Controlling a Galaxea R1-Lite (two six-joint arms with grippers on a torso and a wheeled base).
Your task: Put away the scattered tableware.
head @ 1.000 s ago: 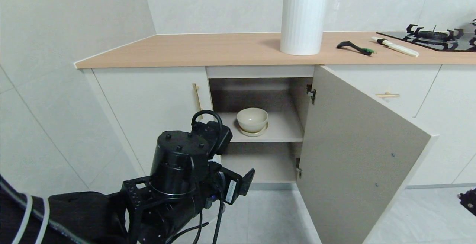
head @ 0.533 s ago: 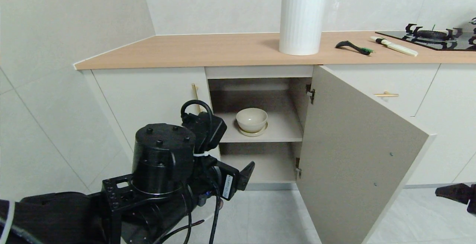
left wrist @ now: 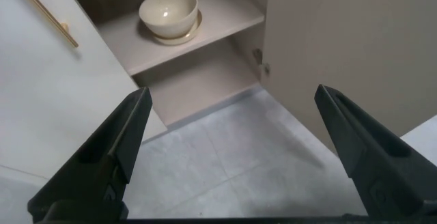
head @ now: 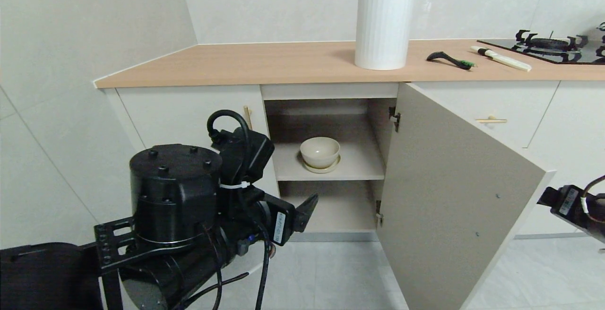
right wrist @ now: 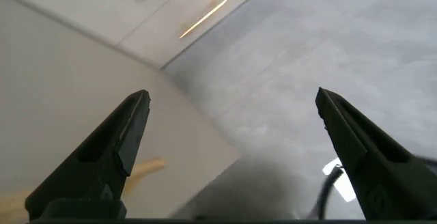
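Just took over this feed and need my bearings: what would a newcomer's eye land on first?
The wide-open cabinet door stands out first, with a cream bowl sitting on a small plate on the upper shelf inside. On the wooden counter above stands a tall white ribbed cylinder. The left gripper hangs open and empty in front of the cabinet.

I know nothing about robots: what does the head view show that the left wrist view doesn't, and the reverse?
The head view adds the wooden countertop, the white ribbed canister and the stove. The left wrist view adds the left gripper with both jaws spread wide, empty. Both share the bowl on its saucer on the upper shelf, and the open cabinet door.
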